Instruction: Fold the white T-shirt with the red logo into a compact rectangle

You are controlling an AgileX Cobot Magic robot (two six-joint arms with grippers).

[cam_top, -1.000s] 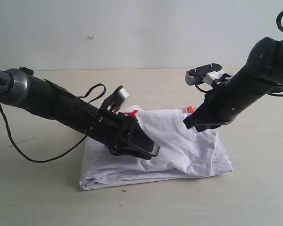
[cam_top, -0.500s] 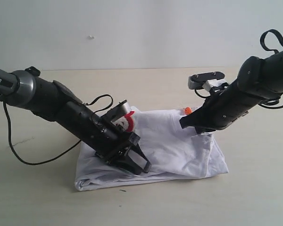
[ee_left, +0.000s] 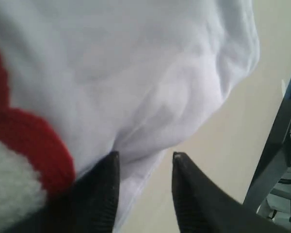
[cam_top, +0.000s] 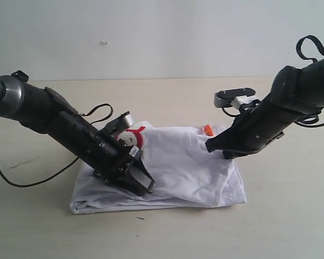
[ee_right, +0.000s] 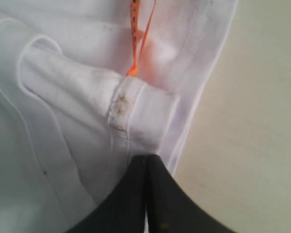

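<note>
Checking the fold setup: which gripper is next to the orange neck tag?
The right gripper, at the white T-shirt's collar beside the orange tag; the left gripper sits by the red logo instead.

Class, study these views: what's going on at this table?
Two robot arms are folding a white T-shirt, already doubled over on the table. The right gripper presses against the cloth near the orange tag. The left gripper sits on the other end beside the red logo, fingers apart at a fold.

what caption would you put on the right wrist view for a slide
Right hand pressing against an edge of the white T-shirt near its orange neck tag
</note>
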